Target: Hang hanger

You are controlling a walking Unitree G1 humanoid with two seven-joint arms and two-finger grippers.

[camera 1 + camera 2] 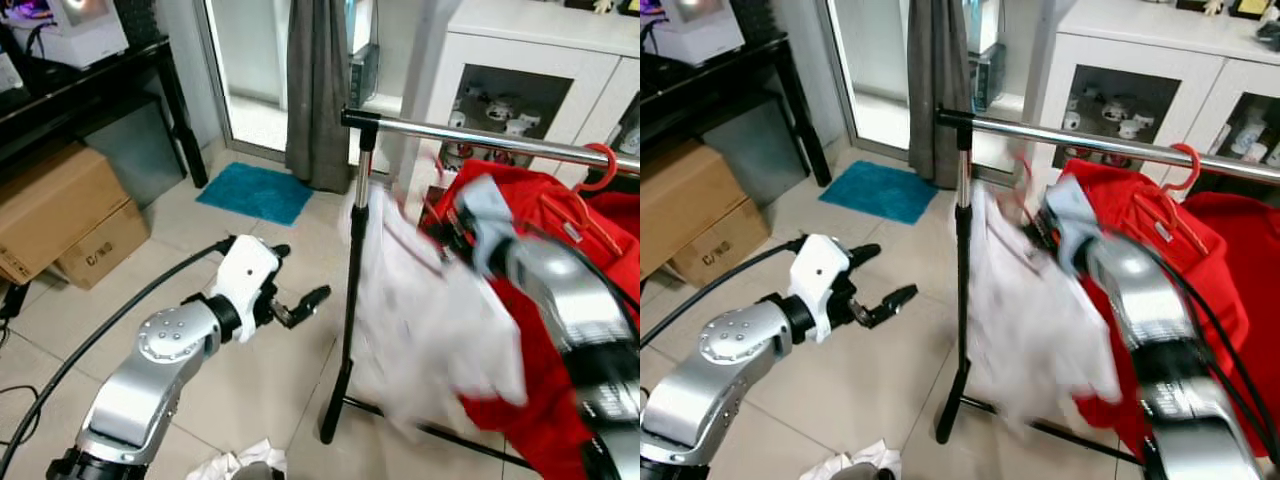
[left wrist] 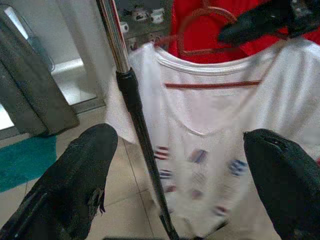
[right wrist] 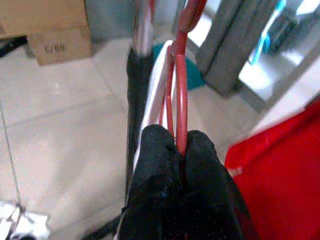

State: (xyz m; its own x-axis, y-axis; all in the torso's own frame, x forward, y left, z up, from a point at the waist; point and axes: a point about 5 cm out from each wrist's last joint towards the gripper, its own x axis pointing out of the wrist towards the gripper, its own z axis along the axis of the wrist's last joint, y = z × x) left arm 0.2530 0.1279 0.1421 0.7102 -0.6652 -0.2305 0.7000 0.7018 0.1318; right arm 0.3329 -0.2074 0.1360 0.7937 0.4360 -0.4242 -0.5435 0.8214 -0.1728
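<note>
- Your right tool [image 3: 181, 150] was clamped together on the thin red wire hanger [image 3: 179, 90], its two black fingers pinching the neck just below the hook.
- That hanger carried a white short-sleeved shirt with small printed marks [image 2: 220, 150], which hung blurred beside the rack's black upright post [image 1: 352, 300].
- The relation that mattered: the shiny horizontal metal rail [image 1: 480, 135] ran left to right just above and slightly far of the hook, so the hook had to rise over the rail and drop onto it, by my reading.
- The open stretch of rail lay between the post and the red garment on its red plastic hanger [image 1: 560, 260] to the right.
- Your right arm was plainly the nearer one; your left tool [image 1: 295, 285] sat low and well to the left, fingers spread apart and empty, pointing toward the shirt.
- The hook tip was hard to place exactly because of blur.
</note>
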